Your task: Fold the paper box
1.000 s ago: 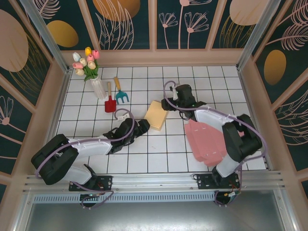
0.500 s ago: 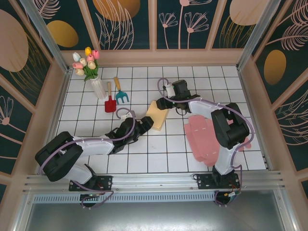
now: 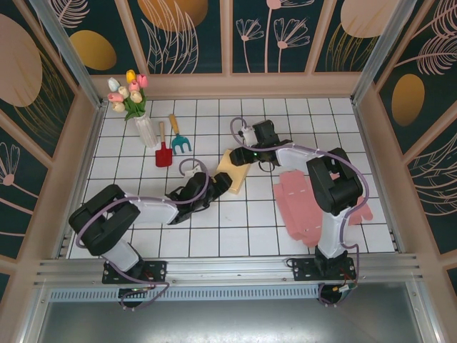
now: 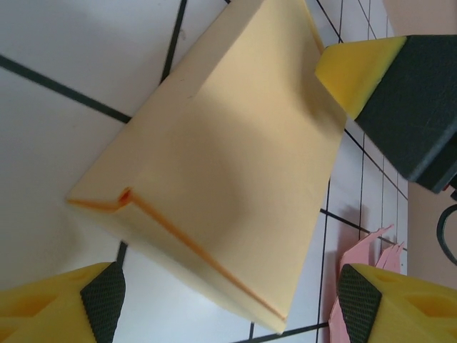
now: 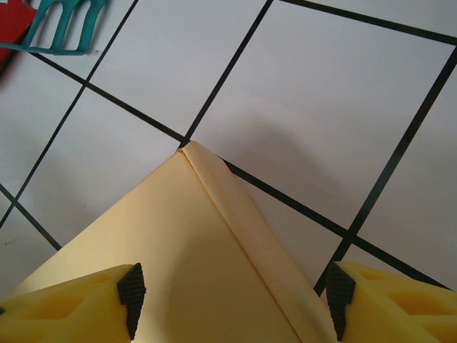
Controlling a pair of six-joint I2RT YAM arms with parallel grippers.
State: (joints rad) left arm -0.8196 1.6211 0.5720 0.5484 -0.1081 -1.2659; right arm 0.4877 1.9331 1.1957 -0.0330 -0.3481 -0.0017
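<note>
The paper box (image 3: pixel 233 170) is a pale yellow shallow piece lying on the white tiled floor mid-table. My left gripper (image 3: pixel 222 183) is at its near-left edge, open, with the box's near corner (image 4: pixel 214 179) between the spread fingertips (image 4: pixel 104 299) and not touching them. My right gripper (image 3: pixel 245 153) is at the box's far-right end, also open, its fingers straddling the box's corner and folded seam (image 5: pixel 235 214). One right finger (image 4: pixel 385 78) shows in the left wrist view at the box's far corner.
A pink flat paper cut-out (image 3: pixel 308 207) lies to the right under the right arm; its edge (image 4: pixel 371 243) shows beside the left fingers. A red shovel (image 3: pixel 163 153), a teal rake (image 3: pixel 179 140) and a vase of tulips (image 3: pixel 136 107) stand at the back left.
The right gripper shifted slightly left and down at the box's far end. The left gripper slid slightly right at the box's near edge. Both stayed open.
</note>
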